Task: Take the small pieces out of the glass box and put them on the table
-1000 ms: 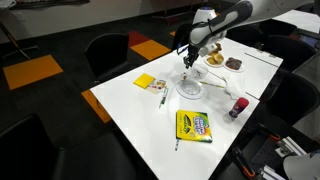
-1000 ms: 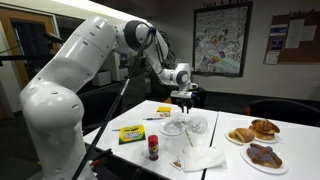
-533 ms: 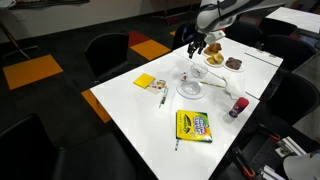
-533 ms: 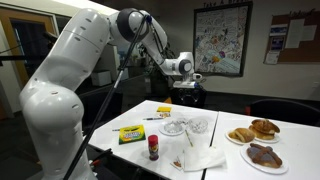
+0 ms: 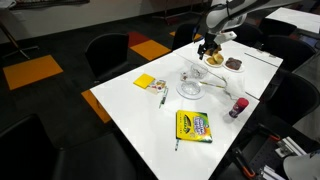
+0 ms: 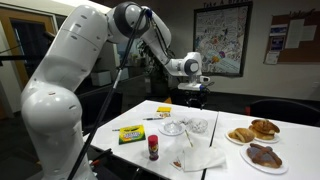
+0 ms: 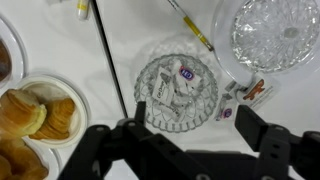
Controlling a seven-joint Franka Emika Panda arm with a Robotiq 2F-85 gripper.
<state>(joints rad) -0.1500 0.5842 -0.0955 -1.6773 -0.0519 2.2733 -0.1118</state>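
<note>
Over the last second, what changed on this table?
The gripper rose from just above the glass box and shifted toward the pastry plates, jaws open, nothing held. The glass box, the round dish, the crayon box and the plates stayed put.

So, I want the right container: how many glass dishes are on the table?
2. The glass box, holding small pieces, sits centred in the wrist view; the larger round dish lies apart at upper right, partly cut off. No others seem hidden.
</note>
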